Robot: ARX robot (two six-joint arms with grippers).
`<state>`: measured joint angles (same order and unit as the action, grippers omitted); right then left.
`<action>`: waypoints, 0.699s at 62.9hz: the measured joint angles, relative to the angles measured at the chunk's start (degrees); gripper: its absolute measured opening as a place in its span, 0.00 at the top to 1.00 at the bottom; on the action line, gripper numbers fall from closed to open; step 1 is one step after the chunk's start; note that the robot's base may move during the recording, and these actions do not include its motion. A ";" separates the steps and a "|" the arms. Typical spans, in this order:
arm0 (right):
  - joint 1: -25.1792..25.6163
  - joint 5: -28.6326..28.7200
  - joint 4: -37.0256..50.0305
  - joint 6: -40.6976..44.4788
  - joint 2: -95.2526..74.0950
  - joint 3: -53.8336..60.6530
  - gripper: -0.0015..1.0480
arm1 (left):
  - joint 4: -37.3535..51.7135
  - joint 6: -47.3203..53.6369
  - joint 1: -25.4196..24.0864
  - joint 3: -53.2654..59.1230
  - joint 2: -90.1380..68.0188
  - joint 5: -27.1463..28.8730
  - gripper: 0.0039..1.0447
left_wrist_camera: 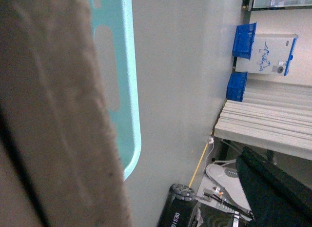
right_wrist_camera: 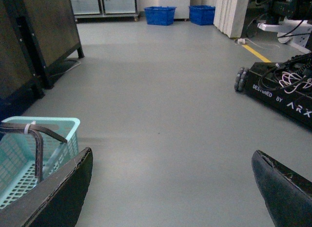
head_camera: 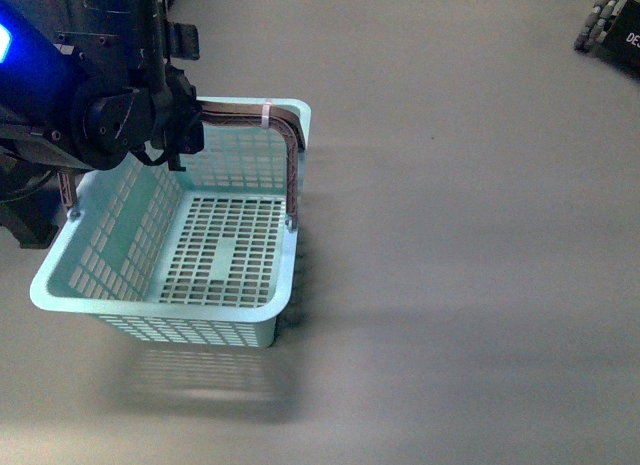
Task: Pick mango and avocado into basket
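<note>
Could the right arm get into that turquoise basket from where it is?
Probably yes. The right gripper is open, and only bare floor lies between it and the empty basket; the left gripper at the handles crowds one side.

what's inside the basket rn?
Only the bare slotted floor shows in the basket, no fruit. The left gripper and its arm cover the far-left corner, so that part is unseen.

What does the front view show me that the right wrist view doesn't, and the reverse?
Only front: the left gripper at the handle of the basket, and the basket's bare slotted bottom. Only right wrist: the right gripper, open, blue crates and a dark cabinet. Both: the basket, its zip-tied handle, grey floor. No mango or avocado in either.
</note>
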<state>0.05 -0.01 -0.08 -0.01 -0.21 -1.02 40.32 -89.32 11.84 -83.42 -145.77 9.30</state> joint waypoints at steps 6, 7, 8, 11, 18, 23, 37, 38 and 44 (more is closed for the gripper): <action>0.00 0.00 0.00 0.00 0.00 0.00 0.08 | 0.28 -0.17 0.09 0.90 0.00 -0.02 0.54; 0.00 -0.02 0.00 0.00 0.00 0.00 0.08 | 0.26 -0.15 0.15 1.20 0.02 0.24 0.57; 0.00 0.00 0.00 0.02 0.00 0.00 0.08 | 0.26 -0.15 0.17 1.38 0.09 0.39 0.59; 0.00 0.00 0.00 0.00 0.00 0.00 0.08 | 0.17 -0.04 0.28 2.36 0.48 1.42 0.67; 0.00 0.00 0.00 0.00 0.00 0.00 0.08 | -1.20 0.76 0.55 5.51 3.19 4.31 0.87; 0.00 0.00 0.00 0.00 0.00 0.00 0.08 | -2.32 3.78 0.92 8.63 7.43 5.33 0.87; 0.00 0.00 0.00 0.00 0.00 0.00 0.08 | -1.66 10.03 1.18 22.82 26.49 6.86 0.87; 0.00 0.00 0.00 0.00 0.00 0.00 0.08 | -1.66 10.36 1.18 23.69 27.78 6.97 0.87; 0.00 0.00 0.00 0.00 0.00 0.00 0.08 | -4.11 14.05 0.90 32.85 42.66 7.98 0.87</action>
<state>0.05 -0.01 -0.08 -0.01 -0.21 -1.02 36.21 -75.26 12.73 -50.57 -103.11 17.28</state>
